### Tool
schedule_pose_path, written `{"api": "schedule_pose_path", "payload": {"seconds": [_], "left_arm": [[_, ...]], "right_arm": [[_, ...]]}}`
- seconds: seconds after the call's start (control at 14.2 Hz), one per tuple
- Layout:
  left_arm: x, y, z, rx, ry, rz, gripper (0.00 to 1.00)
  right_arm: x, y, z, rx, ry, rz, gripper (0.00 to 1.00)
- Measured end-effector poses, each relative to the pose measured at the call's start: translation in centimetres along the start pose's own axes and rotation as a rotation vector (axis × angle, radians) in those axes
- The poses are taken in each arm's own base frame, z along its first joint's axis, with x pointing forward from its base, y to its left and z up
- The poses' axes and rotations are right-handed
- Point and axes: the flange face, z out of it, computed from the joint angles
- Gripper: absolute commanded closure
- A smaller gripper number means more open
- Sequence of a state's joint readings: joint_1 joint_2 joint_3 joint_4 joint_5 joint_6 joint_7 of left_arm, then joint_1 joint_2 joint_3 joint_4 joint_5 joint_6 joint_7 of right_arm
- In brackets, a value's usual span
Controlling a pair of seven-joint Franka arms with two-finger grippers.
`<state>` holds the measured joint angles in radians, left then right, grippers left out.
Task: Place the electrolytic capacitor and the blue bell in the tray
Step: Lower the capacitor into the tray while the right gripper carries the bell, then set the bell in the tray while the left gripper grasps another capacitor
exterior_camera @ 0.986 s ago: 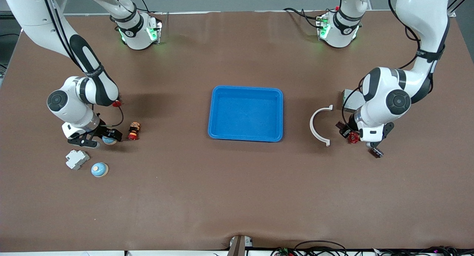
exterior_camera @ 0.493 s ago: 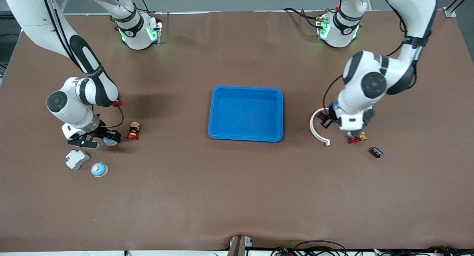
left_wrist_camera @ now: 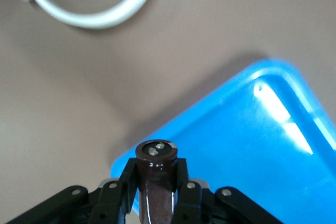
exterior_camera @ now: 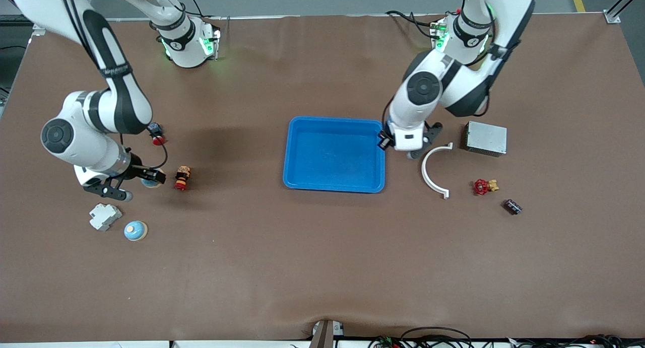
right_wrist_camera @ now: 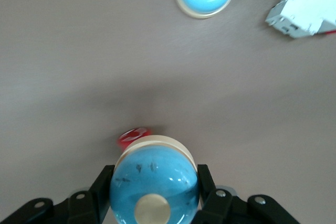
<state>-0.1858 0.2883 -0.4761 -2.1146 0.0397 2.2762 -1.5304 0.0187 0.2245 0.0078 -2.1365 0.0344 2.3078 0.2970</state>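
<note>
The left pincer point(left_wrist_camera: 156, 192) grips the electrolytic capacitor point(left_wrist_camera: 156, 174) over the tray point(exterior_camera: 334, 187) rim; next, a release inside. The right pincer point(right_wrist_camera: 154, 200), clenched on the blue bell point(right_wrist_camera: 154, 179), hangs above the tabletop point(exterior_camera: 322, 262), needing carriage trayward.

1. Brown table point(exterior_camera: 322, 267).
2. Blue tray point(exterior_camera: 334, 186), centre.
3. Right arm's end: second blue bell point(exterior_camera: 135, 230), white block point(exterior_camera: 105, 216), small figure point(exterior_camera: 182, 178), red button point(exterior_camera: 158, 137).
4. Left arm's end: white arc point(exterior_camera: 432, 177), grey box point(exterior_camera: 486, 138), red valve point(exterior_camera: 482, 187), dark capacitor point(exterior_camera: 513, 206).
</note>
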Motion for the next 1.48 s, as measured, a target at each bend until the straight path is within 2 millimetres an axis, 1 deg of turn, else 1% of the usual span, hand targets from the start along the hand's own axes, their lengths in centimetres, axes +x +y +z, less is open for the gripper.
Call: {"api": "schedule_pose_path", "payload": {"seconds": [0.07, 0.14, 0.21, 0.42, 0.49, 0.56, 0.63, 0.7, 0.85, 0.99, 1.13, 1.2, 1.34, 1.48], "left_arm": [[-1.1, 0.4, 0.9, 0.012, -0.009, -0.005, 1.0], [-1.7, 0.7, 1.9, 0.023, -0.012, -0.012, 1.0], [-2.1, 1.1, 2.9, 0.037, -0.011, -0.024, 1.0], [-3.3, 2.4, 6.1, 0.072, -0.012, -0.06, 1.0], [-3.7, 2.8, 7.1, 0.081, -0.019, -0.069, 0.92], [-4.1, 3.2, 8.0, 0.092, -0.024, -0.075, 0.71], [-4.3, 3.4, 8.7, 0.101, -0.029, -0.078, 0.24], [-4.3, 3.5, 9.2, 0.107, -0.033, -0.081, 0.0], [-4.0, 3.6, 9.4, 0.108, -0.035, -0.086, 0.0], [-3.4, 4.1, 8.8, 0.093, -0.033, -0.096, 0.0], [-2.1, 4.9, 7.2, 0.069, -0.021, -0.119, 0.0], [-0.7, 5.3, 5.6, 0.054, -0.004, -0.14, 0.0], [3.3, 5.7, 1.0, 0.019, 0.037, -0.204, 0.0], [7.5, 5.2, -3.3, 0.016, 0.061, -0.253, 0.0]], "right_arm": [[-0.9, -1.9, -1.3, 0.001, 0.002, 0.025, 1.0], [-2.1, -4.1, -2.4, 0.002, 0.007, 0.055, 1.0], [-3.4, -6.7, -3.3, 0.004, 0.013, 0.087, 1.0], [-8.3, -15.4, -5.6, 0.004, 0.019, 0.18, 1.0], [-9.9, -18.0, -6.2, 0.008, 0.023, 0.211, 1.0], [-11.5, -20.3, -6.6, 0.012, 0.028, 0.24, 1.0], [-13.0, -22.2, -6.8, 0.017, 0.031, 0.267, 1.0], [-14.5, -23.8, -6.9, 0.02, 0.033, 0.294, 1.0], [-17.0, -26.4, -7.0, 0.025, 0.035, 0.347, 1.0], [-18.8, -28.6, -6.6, 0.026, 0.034, 0.391, 1.0], [-19.8, -30.5, -5.8, 0.023, 0.032, 0.422, 1.0], [-20.1, -31.3, -5.4, 0.025, 0.032, 0.439, 1.0], [-20.6, -33.0, -4.2, 0.045, 0.038, 0.475, 1.0], [-21.7, -34.5, -2.4, 0.056, 0.041, 0.504, 1.0]]}}
